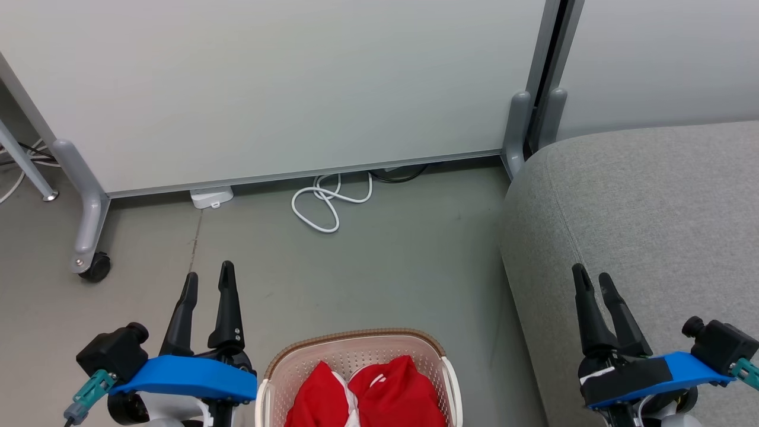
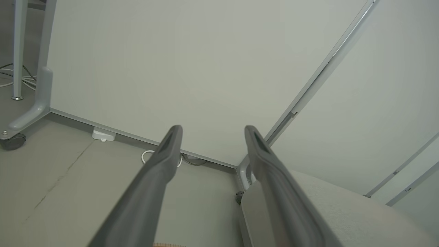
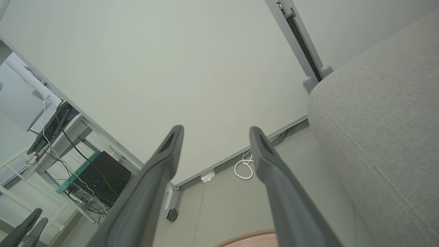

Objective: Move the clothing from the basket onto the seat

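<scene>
We hold our left end effector (image 1: pixel 209 271) open and empty over the floor (image 1: pixel 385 267). The clothing (image 1: pixel 379 394) lies in the basket (image 1: pixel 356 335), between our arms. Our right end effector (image 1: pixel 592 274) hangs open, empty, by the seat (image 1: pixel 640 225).

We see the basket (image 1: pixel 356 339) at six o'clock in the head view cut by the bottom edge, so its near half and the lower part of the clothing (image 1: pixel 391 394) inside it are lost to us. The seat (image 1: pixel 652 225) at three o'clock runs off the right and bottom edges. At twelve o'clock of the basket, the white cable (image 1: pixel 325 204) slips under the partition (image 1: pixel 267 89), its far end hidden.
</scene>
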Robot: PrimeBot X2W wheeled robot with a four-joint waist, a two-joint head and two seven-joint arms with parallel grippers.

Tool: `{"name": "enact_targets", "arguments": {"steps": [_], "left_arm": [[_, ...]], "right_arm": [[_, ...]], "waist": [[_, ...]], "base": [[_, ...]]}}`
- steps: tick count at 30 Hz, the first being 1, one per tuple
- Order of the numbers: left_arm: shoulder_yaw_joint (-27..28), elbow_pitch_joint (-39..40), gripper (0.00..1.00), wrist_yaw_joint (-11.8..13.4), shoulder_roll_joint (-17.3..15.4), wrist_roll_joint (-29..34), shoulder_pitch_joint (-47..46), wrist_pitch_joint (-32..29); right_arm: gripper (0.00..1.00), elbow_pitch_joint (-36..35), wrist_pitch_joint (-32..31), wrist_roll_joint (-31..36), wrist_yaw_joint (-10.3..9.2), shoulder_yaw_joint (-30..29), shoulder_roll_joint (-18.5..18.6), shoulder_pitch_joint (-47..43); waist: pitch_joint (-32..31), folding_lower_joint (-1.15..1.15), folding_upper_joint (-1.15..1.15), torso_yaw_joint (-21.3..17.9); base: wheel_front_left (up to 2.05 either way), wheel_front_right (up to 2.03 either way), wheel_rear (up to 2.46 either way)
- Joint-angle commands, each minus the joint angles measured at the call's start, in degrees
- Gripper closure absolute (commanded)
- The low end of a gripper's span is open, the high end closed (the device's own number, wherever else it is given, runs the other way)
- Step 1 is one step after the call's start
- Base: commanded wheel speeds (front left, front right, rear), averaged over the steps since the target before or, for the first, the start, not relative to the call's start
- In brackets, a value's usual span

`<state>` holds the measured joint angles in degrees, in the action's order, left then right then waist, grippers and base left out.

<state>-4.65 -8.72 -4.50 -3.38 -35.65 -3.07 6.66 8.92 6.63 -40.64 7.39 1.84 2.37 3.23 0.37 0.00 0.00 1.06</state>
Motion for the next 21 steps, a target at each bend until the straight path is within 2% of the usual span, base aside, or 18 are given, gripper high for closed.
{"name": "enact_targets", "arguments": {"steps": [1, 11, 21], "left_arm": [[-0.5, 0.5, 0.0, 0.3, -0.6, 2.1, -0.7, 0.6], [-2.3, -0.7, 0.0, 1.0, -1.0, 8.4, -0.9, 2.2], [-3.2, -1.0, 0.0, 0.6, -1.2, 13.8, -0.9, 3.7]], "right_arm": [[0.0, -0.5, 0.6, 2.0, 0.09, 0.3, 0.4, 0.4], [0.0, 0.0, 2.1, 9.4, 0.1, 0.6, 0.5, 0.4], [0.0, 0.6, 3.8, 16.0, 0.11, 0.8, 0.6, 0.3]], "waist": [[0.0, 0.0, 0.0, 0.0], [0.0, 0.0, 0.0, 0.2], [-0.2, 0.0, 0.0, 0.5]], "base": [[0.0, 0.0, 0.0], [0.0, 0.0, 0.0], [0.0, 0.0, 0.0]]}}
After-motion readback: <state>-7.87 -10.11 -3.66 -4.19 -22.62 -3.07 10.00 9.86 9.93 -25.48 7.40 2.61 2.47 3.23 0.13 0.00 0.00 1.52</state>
